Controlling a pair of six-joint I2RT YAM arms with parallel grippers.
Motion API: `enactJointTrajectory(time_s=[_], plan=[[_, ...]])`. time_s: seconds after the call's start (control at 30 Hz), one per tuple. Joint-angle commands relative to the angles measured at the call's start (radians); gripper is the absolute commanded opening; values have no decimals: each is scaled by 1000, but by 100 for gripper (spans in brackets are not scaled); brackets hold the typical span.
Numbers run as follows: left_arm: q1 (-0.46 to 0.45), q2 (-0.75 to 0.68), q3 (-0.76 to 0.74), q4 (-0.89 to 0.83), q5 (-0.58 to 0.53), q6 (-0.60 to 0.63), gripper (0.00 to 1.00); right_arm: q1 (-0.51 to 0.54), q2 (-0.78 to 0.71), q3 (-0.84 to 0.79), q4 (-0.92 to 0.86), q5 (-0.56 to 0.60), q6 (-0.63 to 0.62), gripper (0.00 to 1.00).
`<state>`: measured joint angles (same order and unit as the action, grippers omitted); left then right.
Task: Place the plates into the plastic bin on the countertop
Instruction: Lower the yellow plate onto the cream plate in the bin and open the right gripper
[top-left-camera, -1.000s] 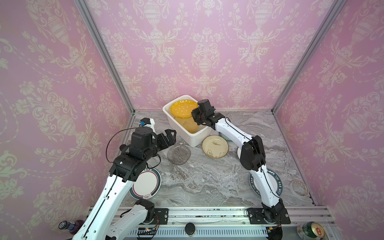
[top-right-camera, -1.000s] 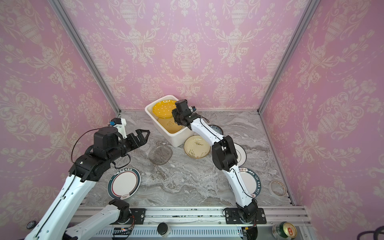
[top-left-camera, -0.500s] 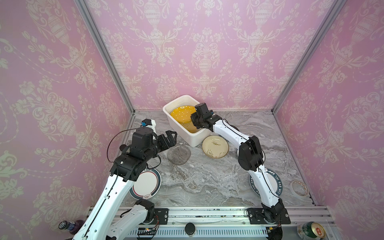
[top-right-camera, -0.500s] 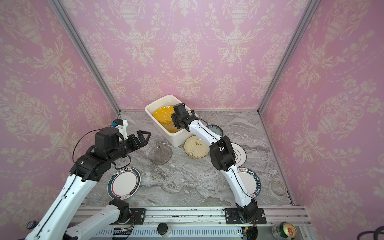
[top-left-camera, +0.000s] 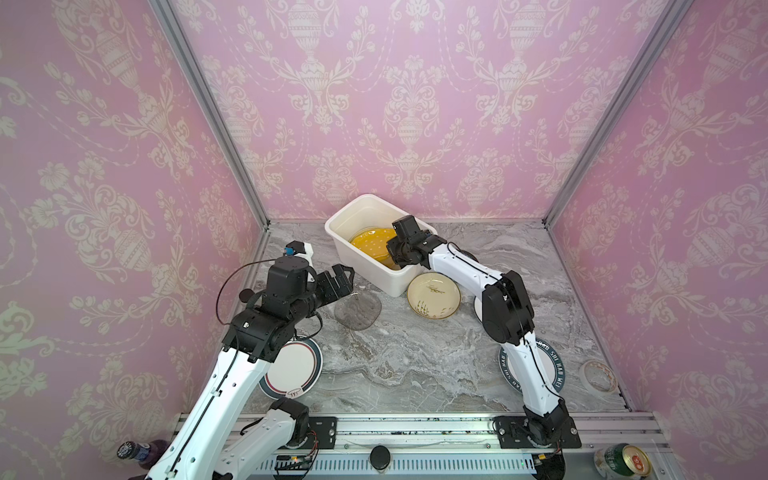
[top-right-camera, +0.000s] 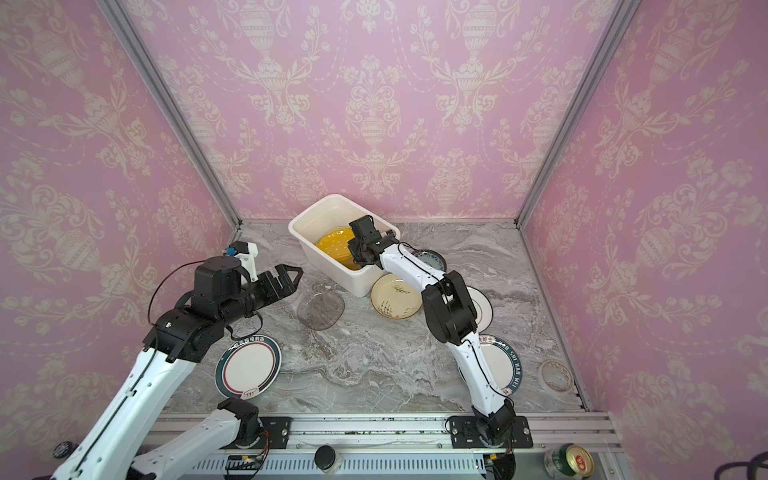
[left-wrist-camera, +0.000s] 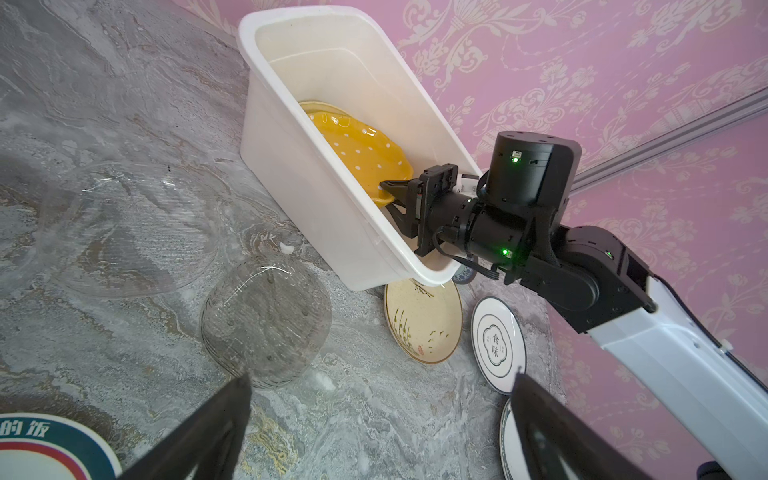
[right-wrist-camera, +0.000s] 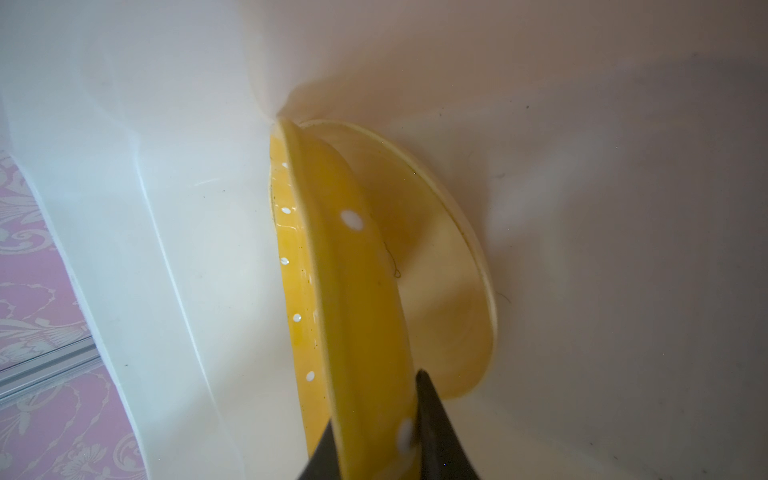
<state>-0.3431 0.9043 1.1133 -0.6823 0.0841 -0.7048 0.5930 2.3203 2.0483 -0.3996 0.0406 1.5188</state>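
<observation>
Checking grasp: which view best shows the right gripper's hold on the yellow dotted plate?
Left wrist: right gripper pinches rim of the yellow dotted plate, side-on. Right wrist: close but cropped; both top views hide the contact.

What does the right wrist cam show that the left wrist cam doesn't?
Right wrist only: the broad face of the pale yellow round plate beside the held plate. Left wrist only: the clear smoky glass plate, cream round plate, white dark-rimmed plate and grey marble countertop. Both: white plastic bin, yellow white-dotted scalloped plate, right end effector shut on its rim.
</observation>
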Motion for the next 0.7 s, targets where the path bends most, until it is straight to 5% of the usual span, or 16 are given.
enactJointTrajectory(time_s=[0.0, 0.67], plan=[[6, -15, -14, -35, 14, 19, 99, -7, -36, 94, 137, -30, -9, 10], [9, -25, -22, -91, -3, 28, 99, -16, 141, 217, 142, -56, -10, 14]])
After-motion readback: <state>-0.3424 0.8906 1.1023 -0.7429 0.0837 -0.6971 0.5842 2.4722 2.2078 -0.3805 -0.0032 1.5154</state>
